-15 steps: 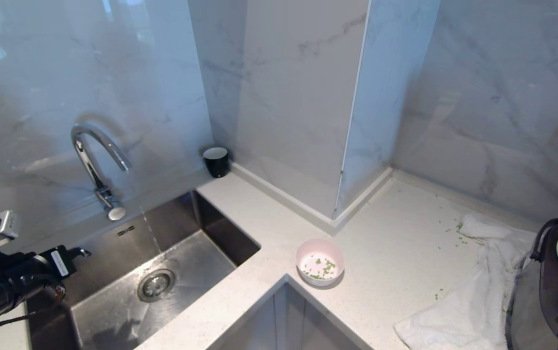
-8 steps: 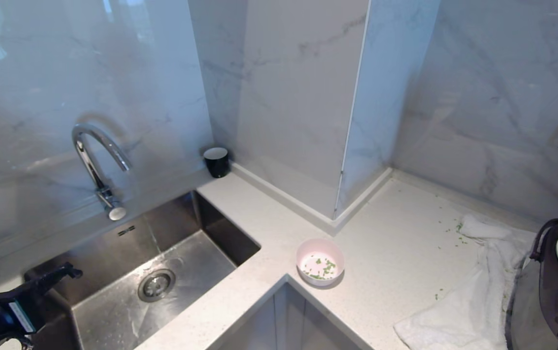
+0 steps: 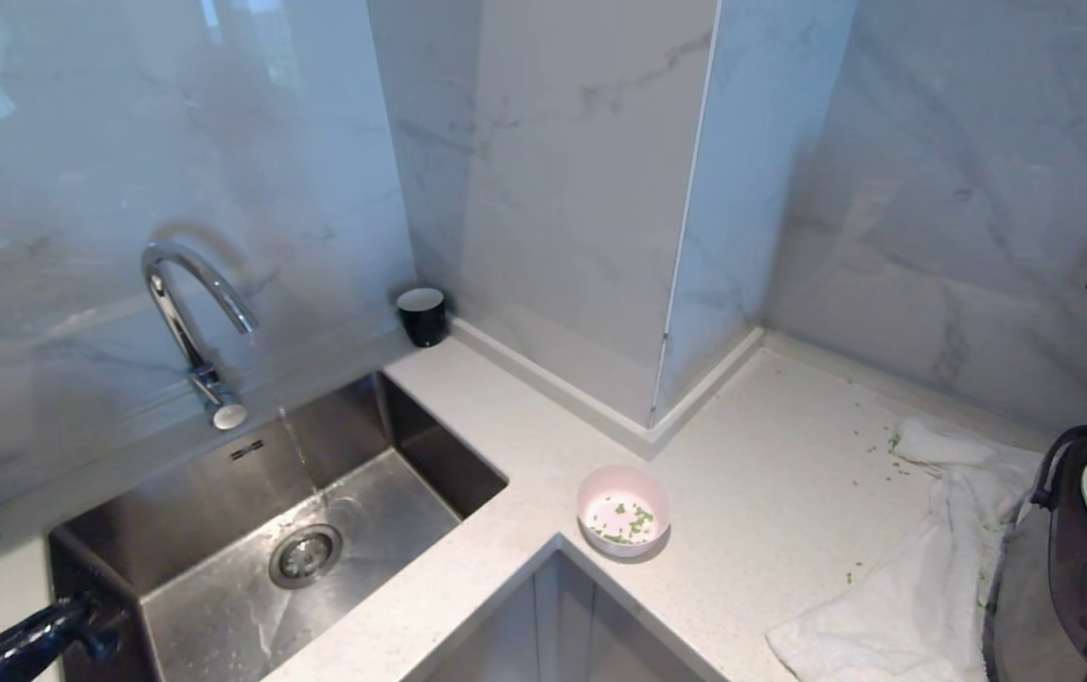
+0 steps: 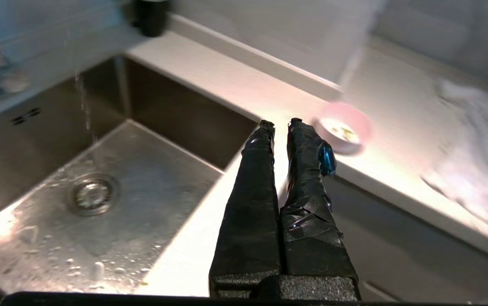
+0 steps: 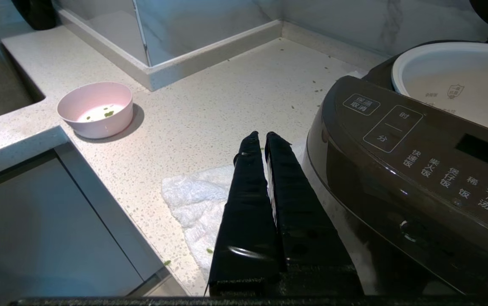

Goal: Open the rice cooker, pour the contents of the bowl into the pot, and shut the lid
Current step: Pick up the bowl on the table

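Cooker open: my left gripper [image 4: 279, 123], fingers together and empty, sits near-left by the sink [image 3: 250, 530]; approach the bowl [image 3: 623, 511] at the counter's near edge level, fingers parted.

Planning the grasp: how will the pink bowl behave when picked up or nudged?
The bowl is small and nearly empty, so probably light. Its smooth rounded wall may slip between narrow jaws. Shallow and wide-based on the smooth countertop, it would likely slide rather than tip.
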`<state>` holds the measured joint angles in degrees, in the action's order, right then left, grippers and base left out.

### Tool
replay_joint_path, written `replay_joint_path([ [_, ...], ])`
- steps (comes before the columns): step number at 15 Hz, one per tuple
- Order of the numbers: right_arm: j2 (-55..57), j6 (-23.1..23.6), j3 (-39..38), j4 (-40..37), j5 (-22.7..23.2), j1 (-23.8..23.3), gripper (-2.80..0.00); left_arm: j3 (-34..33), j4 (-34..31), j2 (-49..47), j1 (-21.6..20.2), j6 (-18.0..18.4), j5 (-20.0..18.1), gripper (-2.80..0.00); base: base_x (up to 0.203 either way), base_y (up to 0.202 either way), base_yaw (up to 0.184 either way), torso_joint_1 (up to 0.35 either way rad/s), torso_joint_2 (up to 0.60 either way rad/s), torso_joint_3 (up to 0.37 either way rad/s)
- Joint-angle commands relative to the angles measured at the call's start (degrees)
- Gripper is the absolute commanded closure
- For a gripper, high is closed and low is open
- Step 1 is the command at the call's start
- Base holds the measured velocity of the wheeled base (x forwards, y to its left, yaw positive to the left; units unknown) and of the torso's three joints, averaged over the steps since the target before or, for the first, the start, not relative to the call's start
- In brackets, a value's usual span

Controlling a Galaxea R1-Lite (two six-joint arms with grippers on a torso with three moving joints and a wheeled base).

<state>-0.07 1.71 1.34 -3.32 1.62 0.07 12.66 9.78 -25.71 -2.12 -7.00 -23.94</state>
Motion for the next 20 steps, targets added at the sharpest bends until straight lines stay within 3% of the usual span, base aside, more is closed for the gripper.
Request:
replay_joint_path([
  [1,0.07,0.05,-0.02,-0.02,0.05,0.01,0.00,2.17,-8.71,11.61,3.55,2.92,1.20,0.00,0.000,0.000,0.000,0.000,0.00,0.000],
  [5,0.07,0.05,-0.02,-0.02,0.05,0.01,0.00,-3.79,-10.53,24.26,2.15,7.83,7.86,0.00,0.000,0.000,0.000,0.000,0.00,0.000],
  [6,0.07,0.05,-0.02,-0.02,0.05,0.01,0.00,-7.72,-10.63,25.43,2.09,9.59,10.41,0.00,0.000,0.000,0.000,0.000,0.00,0.000],
  [8,0.07,0.05,-0.02,-0.02,0.05,0.01,0.00,-11.31,-9.20,25.59,1.99,11.44,19.57,0.00,0.000,0.000,0.000,0.000,0.00,0.000],
  [10,0.07,0.02,-0.02,-0.02,0.02,0.01,0.00,-12.72,-10.01,25.62,2.02,15.69,22.05,0.00,0.000,0.000,0.000,0.000,0.00,0.000],
  [15,0.07,0.05,-0.02,-0.02,0.05,0.01,0.00,-12.75,-10.22,25.62,1.95,13.32,22.04,0.00,0.000,0.000,0.000,0.000,0.00,0.000],
  [18,0.07,1.53,-0.29,0.42,0.22,0.01,0.00,-12.75,-10.22,25.53,2.04,13.84,22.01,0.00,0.000,0.000,0.000,0.000,0.00,0.000],
  [20,0.07,0.14,-0.29,0.42,-0.02,0.01,0.00,-12.75,-10.22,25.53,2.04,13.06,21.94,0.00,0.000,0.000,0.000,0.000,0.00,0.000],
])
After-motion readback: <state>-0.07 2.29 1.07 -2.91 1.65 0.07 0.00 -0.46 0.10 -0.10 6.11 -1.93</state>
